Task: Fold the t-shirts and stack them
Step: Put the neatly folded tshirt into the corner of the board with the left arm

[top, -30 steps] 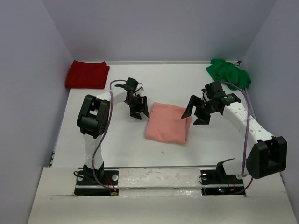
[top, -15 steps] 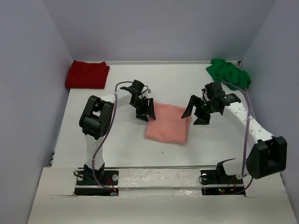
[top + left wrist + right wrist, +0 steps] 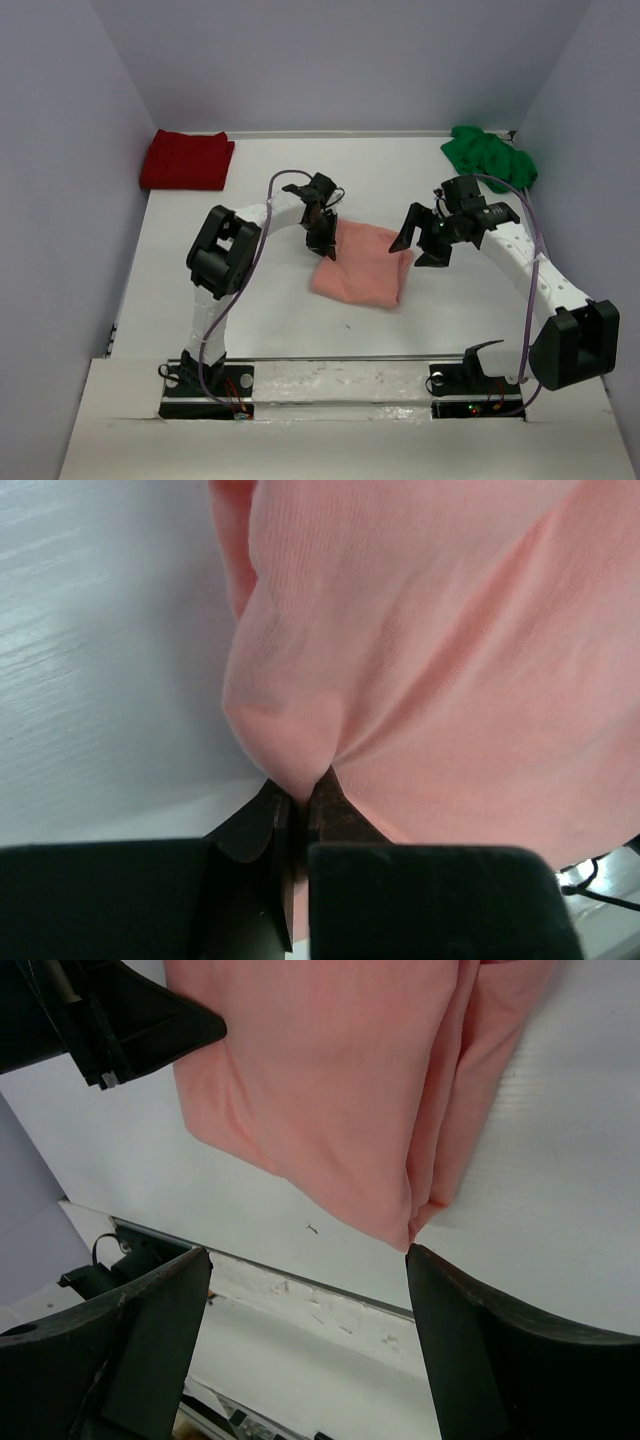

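Currently, I read the left gripper as clamped on the salmon-pink shirt. In the left wrist view its fingertips are pressed nearly together, with a small pucker of cloth pinched at the shirt's left edge. The shirt lies folded in a rough rectangle at the middle of the table, between the two arms. The right gripper hangs over the shirt's right edge with its jaws spread wide, gripping nothing. The dark red shirt lies folded flat at the far left corner. The bright green shirt lies bunched at the far right corner.
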`<state>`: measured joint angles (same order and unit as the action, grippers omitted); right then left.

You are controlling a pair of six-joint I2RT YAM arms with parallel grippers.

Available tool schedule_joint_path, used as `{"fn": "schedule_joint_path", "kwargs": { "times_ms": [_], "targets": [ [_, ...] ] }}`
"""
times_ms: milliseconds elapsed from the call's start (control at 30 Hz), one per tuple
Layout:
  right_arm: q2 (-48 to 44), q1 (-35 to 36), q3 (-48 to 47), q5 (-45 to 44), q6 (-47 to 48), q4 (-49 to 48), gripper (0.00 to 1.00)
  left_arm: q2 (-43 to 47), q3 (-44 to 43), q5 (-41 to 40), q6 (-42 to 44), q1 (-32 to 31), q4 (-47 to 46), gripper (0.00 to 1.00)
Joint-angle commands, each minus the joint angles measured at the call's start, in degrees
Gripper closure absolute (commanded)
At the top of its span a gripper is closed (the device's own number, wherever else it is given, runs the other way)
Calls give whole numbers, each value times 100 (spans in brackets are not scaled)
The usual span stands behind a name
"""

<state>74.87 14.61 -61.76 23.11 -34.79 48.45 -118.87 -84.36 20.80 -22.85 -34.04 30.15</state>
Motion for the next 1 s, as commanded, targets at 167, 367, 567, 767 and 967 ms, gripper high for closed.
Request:
{"fn": "schedule_joint_path", "kwargs": {
  "times_ms": [167, 367, 567, 767, 967],
  "targets": [
    [-254, -20, 6, 18, -46, -125, 15, -900, -264, -1543, 88, -234, 508, 100],
    [-280, -20, -56, 27, -37, -116, 15, -1375, -1099, -2000, 26, -121, 975, 100],
    [-324, -20, -126, 44, -2, -37, 15, -2017, -2478, -2201, 140, 388, 1510, 100],
    [-377, -20, -170, 97, 33, 15, 15, -2746, -4096, -2405, 386, 1065, 2029, 100],
    [-438, -20, -144, 150, 33, 60, 15, -3248, -5231, -2686, 755, 1734, 2092, 100]
  ]
}}
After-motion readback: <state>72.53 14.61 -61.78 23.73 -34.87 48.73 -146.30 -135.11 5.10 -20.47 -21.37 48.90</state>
